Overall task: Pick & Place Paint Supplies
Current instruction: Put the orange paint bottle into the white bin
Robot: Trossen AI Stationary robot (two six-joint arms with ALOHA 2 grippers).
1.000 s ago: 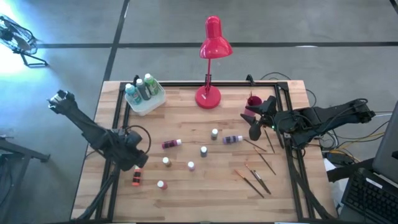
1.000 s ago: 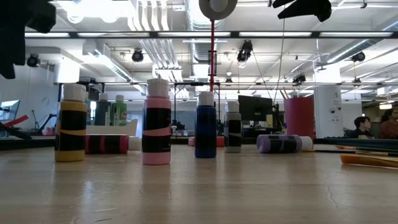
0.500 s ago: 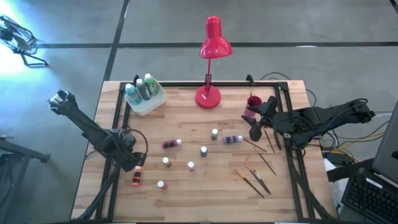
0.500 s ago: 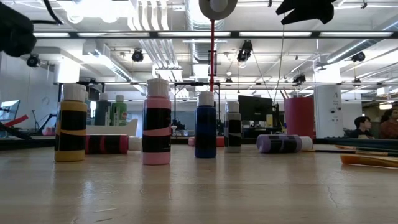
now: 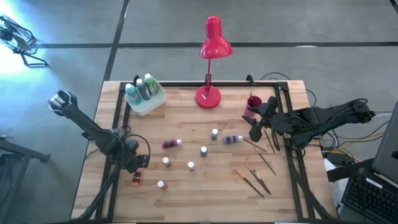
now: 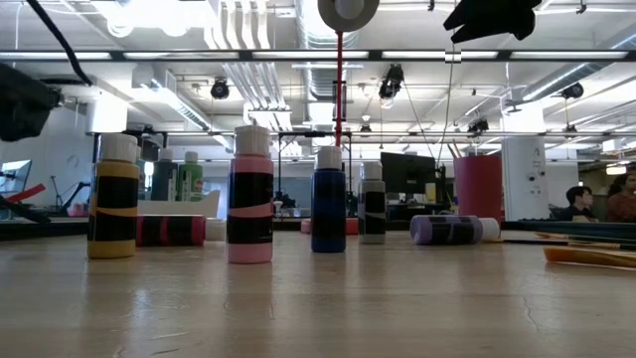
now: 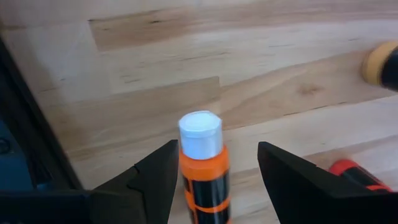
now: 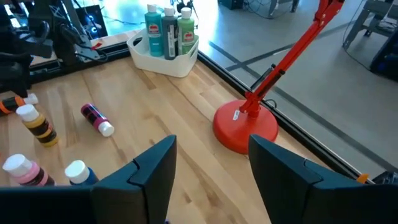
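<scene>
Left wrist view: orange bottle (image 7: 202,163) between left hand (image 7: 214,180) fingers

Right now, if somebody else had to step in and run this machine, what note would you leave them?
Left claw: open around the lying orange white-capped paint bottle, not gripping.
Right claw: open, empty, above the table near the dark red cup.
Done: three bottles stand in the white tub.
Left: seven more bottles loose on the wooden table and the thin wooden-handled brushes at its right.

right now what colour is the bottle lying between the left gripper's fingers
Orange with a black band and a white cap: the orange bottle, clearest in the left wrist view.
</scene>
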